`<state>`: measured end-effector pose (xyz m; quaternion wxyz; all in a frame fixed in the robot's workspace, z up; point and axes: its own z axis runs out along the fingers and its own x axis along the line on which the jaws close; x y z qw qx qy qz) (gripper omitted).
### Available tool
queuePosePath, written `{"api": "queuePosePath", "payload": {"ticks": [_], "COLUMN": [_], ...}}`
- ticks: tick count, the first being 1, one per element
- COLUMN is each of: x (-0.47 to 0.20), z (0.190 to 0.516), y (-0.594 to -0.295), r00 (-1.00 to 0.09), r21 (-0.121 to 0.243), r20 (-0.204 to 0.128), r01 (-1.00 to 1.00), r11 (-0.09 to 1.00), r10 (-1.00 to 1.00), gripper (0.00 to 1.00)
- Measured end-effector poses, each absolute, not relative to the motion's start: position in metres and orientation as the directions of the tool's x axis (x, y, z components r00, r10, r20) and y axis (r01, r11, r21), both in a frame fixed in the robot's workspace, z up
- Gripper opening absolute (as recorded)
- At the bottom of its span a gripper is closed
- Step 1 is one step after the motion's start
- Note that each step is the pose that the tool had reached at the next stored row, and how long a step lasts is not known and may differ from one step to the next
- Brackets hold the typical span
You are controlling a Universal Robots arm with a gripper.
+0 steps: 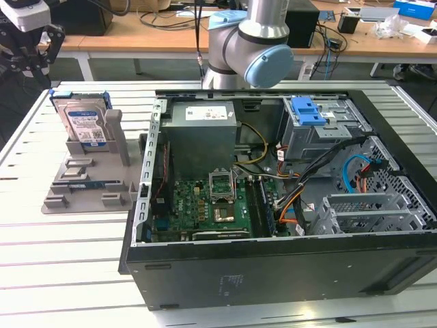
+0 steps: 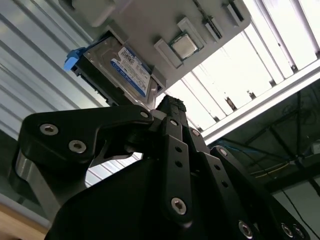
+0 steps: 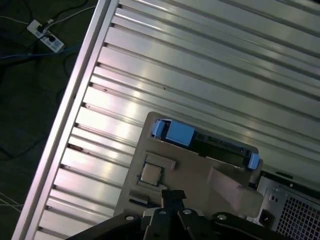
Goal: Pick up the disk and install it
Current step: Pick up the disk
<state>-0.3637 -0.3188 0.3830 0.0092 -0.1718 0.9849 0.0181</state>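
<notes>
Standing in one holder (image 1: 85, 188): one disk (image 1: 82, 121)

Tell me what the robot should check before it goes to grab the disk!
1. Disk stands upright in the grey holder: ok.
2. Disk's top edge is free, with nothing lying on it: ok.
3. Gripper is apart from the disk, above the holder: ok.
4. Computer case is open, so the inside can be reached: ok.
5. Drive bay has room for the disk: cannot tell.
</notes>
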Motion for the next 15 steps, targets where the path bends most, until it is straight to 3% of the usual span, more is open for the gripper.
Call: {"api": "queuePosePath", "payload": {"ticks": [15], "x": [-0.3637], "z": [0.383], "y": [-0.3188], "r00": [-0.874], "r21": [0.033], "r20": [-0.024], "r01": [-0.486], "r11": [0.873], "r10": [-0.485], "gripper": [0.11]}}
